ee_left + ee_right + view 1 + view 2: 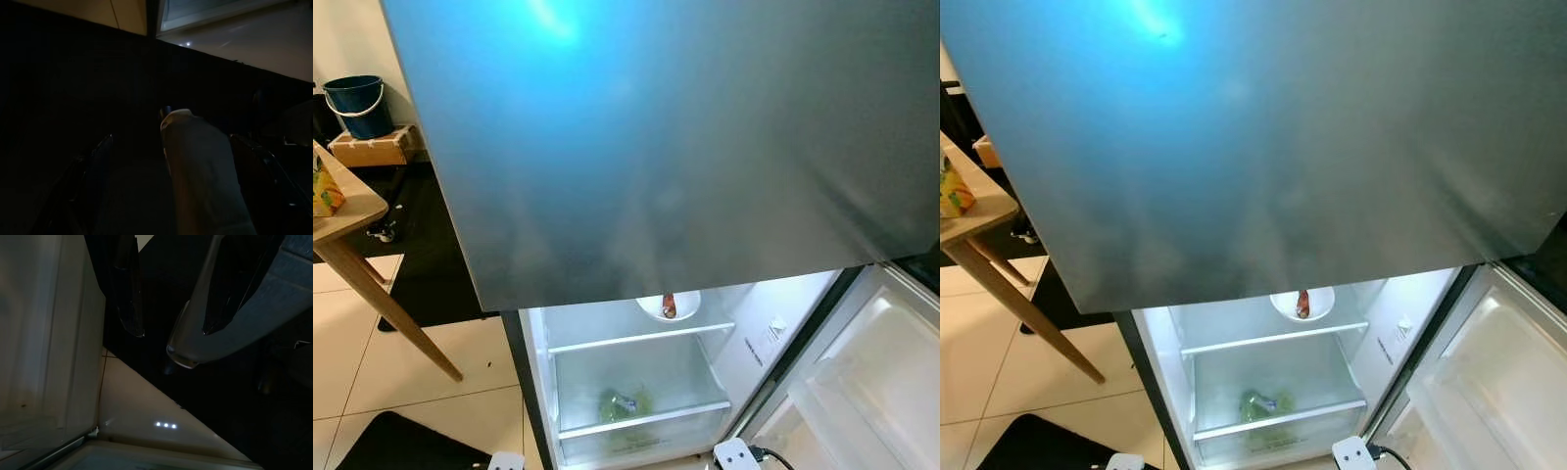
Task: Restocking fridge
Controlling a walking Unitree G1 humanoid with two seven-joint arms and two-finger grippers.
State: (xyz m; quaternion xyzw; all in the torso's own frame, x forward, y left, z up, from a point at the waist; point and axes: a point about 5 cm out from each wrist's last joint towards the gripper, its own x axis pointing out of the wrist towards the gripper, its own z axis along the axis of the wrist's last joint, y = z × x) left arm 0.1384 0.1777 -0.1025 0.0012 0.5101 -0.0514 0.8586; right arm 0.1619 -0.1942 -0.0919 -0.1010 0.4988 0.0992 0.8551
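The fridge (705, 147) stands before me with its steel upper door closed and its lower compartment lit and open. On the glass shelf (641, 338) sits a white bowl (656, 311) holding a small red-orange item (669, 306). Green vegetables (625, 402) lie in the clear drawer below. My left gripper (172, 138) hangs in deep shade, fingers spread, with a pale rounded shape (200, 176) between them; contact is unclear. My right gripper (173, 330) hangs open beside the fridge base, a silvery tube (188, 333) lying by one finger.
The lower door (862, 372) swings open to the right. A wooden table (352, 211) with a yellow carton (325, 191) stands at the left. A blue bucket (357, 103) rests on a box behind it. A dark mat (401, 446) lies on the tiles.
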